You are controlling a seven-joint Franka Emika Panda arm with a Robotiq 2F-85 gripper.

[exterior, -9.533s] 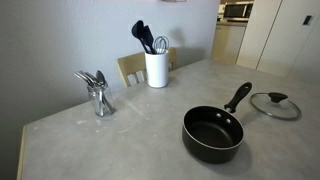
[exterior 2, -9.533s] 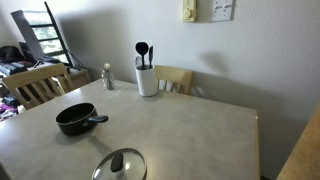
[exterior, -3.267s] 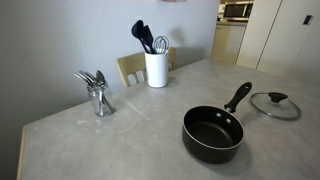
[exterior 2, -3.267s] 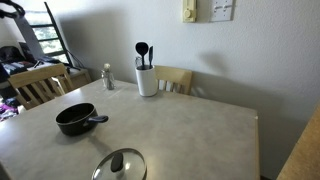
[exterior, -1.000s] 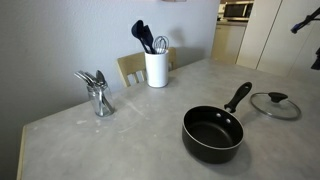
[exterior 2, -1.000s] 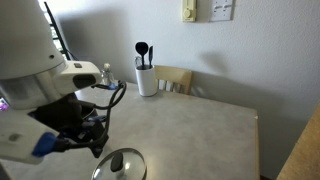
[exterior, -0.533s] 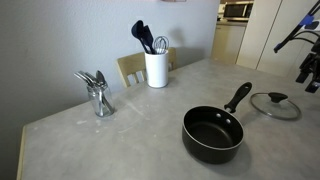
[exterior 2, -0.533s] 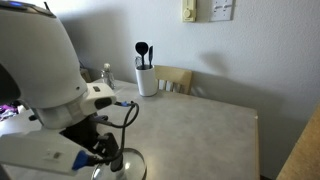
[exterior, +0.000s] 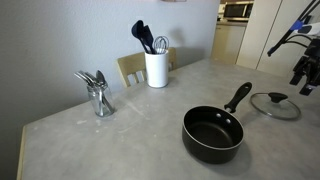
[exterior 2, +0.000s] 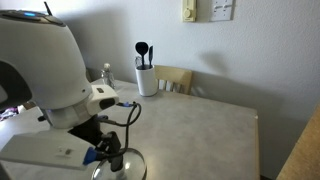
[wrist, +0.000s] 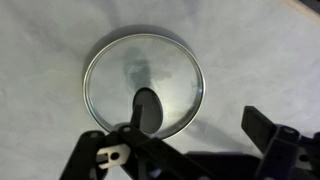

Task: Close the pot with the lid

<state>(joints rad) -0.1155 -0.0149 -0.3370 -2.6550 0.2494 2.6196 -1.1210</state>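
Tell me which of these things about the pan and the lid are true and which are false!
1. The lid is on the pot. False: it lies on the table next to the pot's handle.
2. The pot is empty. True.
3. The fingers are squeezing the lid. False: they are open and hover above it.
4. The white crock holds dark utensils. True.

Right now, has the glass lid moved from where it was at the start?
No. In an exterior view the lid lies in the same spot on the table, just past the tip of the pot handle, as before.
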